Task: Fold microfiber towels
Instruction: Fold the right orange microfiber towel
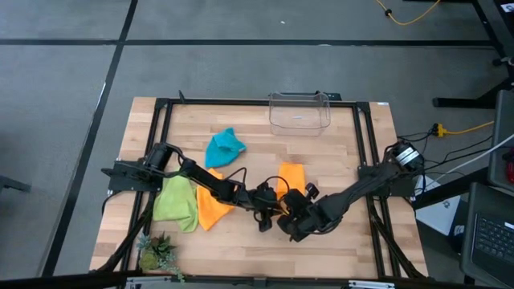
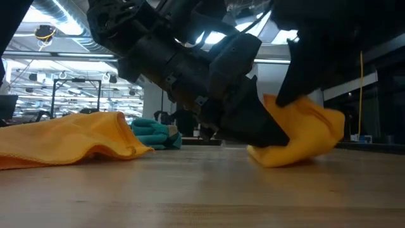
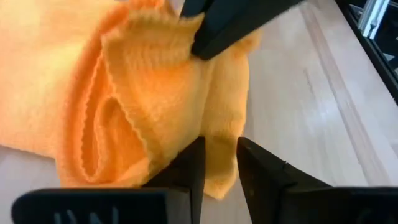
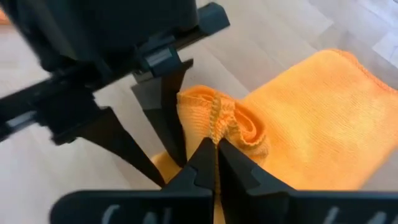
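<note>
From above, both arms meet near the front middle of the wooden surface [image 1: 337, 241], over an orange towel [image 1: 292, 177], while a second orange towel [image 1: 210, 207], a green towel [image 1: 177, 202] and a blue towel [image 1: 224, 146] lie to the left. Level with the surface, the bunched orange towel [image 2: 304, 130] sits under the dark arms. In the wrist views, the left end effector [image 3: 219, 163] has its fingers slightly apart at the towel's edge, and the right end effector [image 4: 216, 163] is pinched on a fold of it.

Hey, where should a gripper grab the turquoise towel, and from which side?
Pinch the turquoise towel at the corner sticking out toward the clear bin, coming straight down: it lies bunched, so that free corner is probably easiest. The left gripper and right gripper are both at the middle orange towel.
</note>
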Robot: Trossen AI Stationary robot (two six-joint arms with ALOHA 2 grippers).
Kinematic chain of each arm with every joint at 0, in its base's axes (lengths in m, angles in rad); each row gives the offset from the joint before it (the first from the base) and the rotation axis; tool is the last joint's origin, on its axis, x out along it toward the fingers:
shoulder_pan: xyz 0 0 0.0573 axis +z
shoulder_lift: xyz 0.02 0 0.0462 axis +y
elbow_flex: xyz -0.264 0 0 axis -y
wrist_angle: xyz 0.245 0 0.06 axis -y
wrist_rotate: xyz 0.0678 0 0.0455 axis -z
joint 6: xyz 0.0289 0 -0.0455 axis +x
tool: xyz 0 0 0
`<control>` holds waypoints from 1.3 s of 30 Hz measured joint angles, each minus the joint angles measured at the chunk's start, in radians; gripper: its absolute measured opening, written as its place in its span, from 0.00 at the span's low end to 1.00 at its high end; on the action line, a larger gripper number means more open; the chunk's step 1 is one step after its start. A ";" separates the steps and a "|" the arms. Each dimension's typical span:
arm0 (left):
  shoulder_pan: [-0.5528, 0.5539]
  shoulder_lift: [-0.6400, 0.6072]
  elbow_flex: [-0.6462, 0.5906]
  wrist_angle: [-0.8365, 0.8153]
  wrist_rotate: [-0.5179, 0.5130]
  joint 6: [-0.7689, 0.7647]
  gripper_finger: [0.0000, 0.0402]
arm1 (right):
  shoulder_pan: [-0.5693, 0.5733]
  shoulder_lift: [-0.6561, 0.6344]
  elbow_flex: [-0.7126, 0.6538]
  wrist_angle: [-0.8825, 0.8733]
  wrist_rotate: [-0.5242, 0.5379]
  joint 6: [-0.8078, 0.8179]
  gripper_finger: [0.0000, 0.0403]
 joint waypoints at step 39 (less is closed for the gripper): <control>0.158 -0.205 -0.003 -0.350 0.105 0.572 0.17 | 0.119 -0.017 0.004 -0.128 0.189 0.113 0.01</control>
